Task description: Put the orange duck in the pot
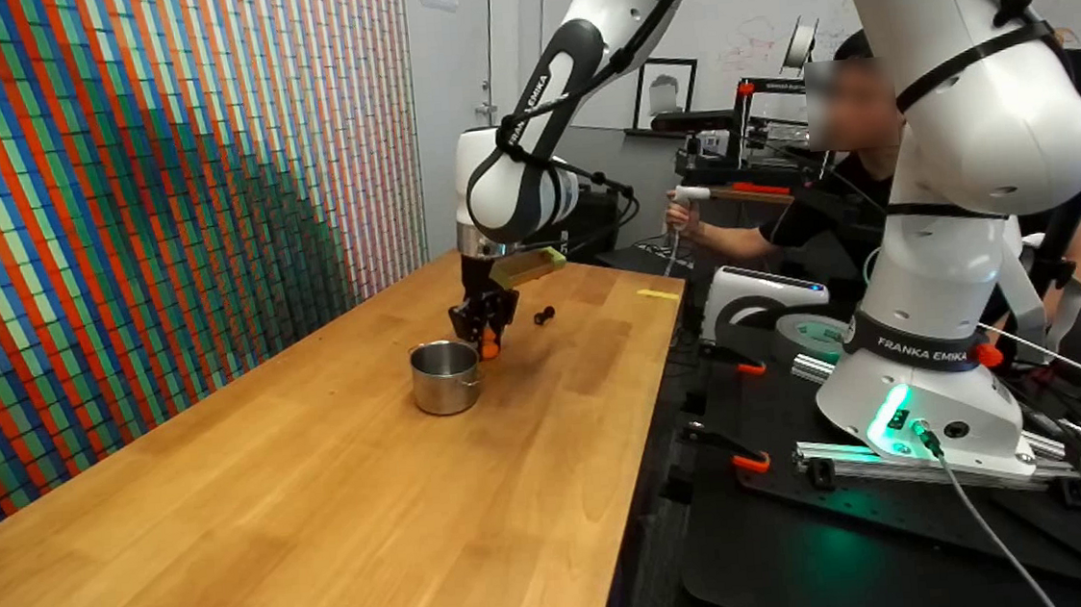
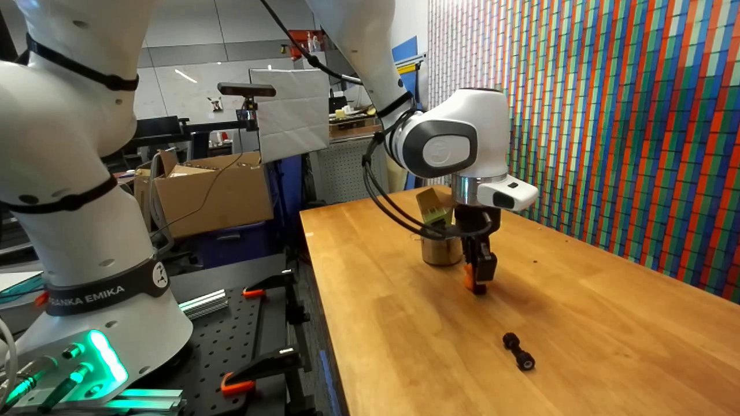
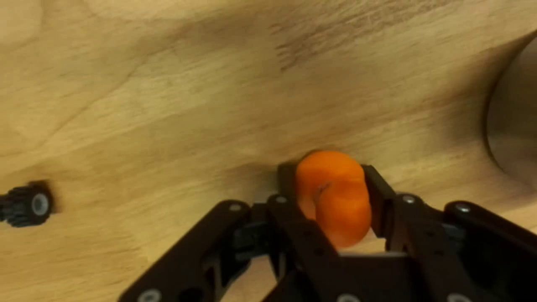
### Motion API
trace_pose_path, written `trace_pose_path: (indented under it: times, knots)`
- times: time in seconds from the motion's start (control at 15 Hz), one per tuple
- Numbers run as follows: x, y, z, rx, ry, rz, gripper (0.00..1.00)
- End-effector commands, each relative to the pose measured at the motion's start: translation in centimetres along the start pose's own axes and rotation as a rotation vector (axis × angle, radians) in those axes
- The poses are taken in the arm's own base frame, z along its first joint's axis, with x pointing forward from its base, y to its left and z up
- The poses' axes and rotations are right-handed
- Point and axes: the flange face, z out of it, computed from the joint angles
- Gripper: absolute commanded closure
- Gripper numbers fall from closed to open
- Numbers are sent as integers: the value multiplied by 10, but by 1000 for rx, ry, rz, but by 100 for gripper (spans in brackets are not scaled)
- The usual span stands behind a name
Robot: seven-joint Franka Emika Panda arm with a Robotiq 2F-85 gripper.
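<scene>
Snugly, my gripper (image 3: 331, 188) pinches the orange toy duck (image 3: 340, 201) from both sides; I judge it light, smooth, maybe squashy; its middle suits modest squeezing.

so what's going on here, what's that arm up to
A robot arm has its claw closed on the orange duck. The claw is down low at the table, beside the pot; the duck is not in the pot yet. Whether the duck touches the table is hard to tell. A small black wheeled piece lies apart from them. In the background of an exterior view, a person holds a white device.
</scene>
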Motion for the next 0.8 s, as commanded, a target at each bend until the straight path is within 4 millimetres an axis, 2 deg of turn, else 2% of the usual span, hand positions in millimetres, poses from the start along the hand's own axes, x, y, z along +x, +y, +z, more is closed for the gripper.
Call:
trace_pose_path:
  times: [0.0,0.27,0.4,0.73]
  knots:
    - [4,9,-5,23,-33,39,83]
    - [14,14,-33,17,-41,55,83]
    - [16,9,-51,35,-54,65,83]
    - [5,-20,-87,117,-126,110,83]
